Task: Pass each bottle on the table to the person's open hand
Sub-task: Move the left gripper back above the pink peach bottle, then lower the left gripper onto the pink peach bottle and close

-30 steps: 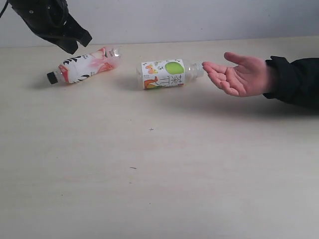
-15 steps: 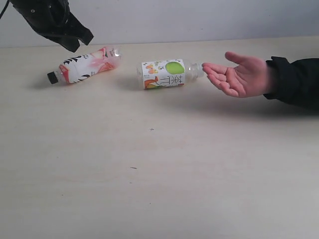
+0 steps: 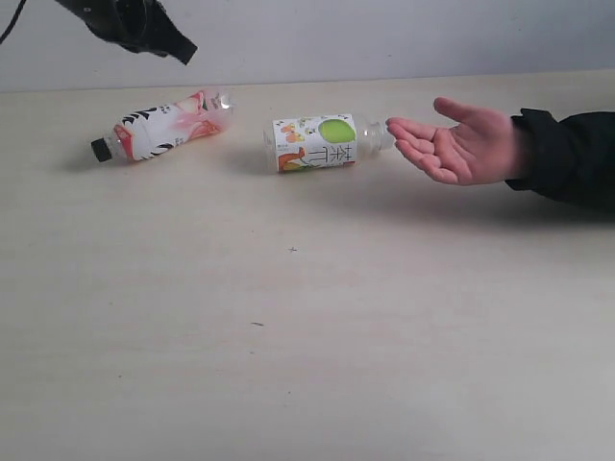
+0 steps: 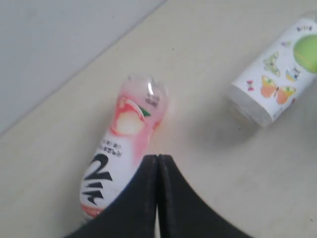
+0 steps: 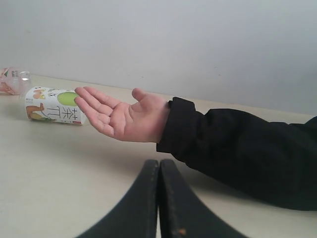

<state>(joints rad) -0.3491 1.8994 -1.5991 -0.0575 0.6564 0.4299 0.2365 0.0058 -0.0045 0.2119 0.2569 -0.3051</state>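
Observation:
A pink-red bottle (image 3: 161, 126) with a black cap lies on the table (image 3: 307, 317) at the back left. A green-spotted bottle (image 3: 322, 142) lies near the middle, its neck almost at the fingertips of the person's open hand (image 3: 459, 144), palm up at the right. My left gripper (image 3: 183, 50) hangs above the pink-red bottle, apart from it, shut and empty. In the left wrist view the shut left gripper (image 4: 158, 157) sits over the pink-red bottle (image 4: 119, 148), with the green-spotted bottle (image 4: 277, 79) beside it. The right gripper (image 5: 159, 162) is shut and empty, well short of the open hand (image 5: 124, 114).
A black jacket sleeve (image 3: 567, 163) runs off the right edge behind the hand. A pale wall (image 3: 384, 34) stands behind the table's far edge. Bare tabletop stretches across the front.
My left gripper has risen and shifted right, farther above the pink-red bottle. The bottles and the hand have stayed in place.

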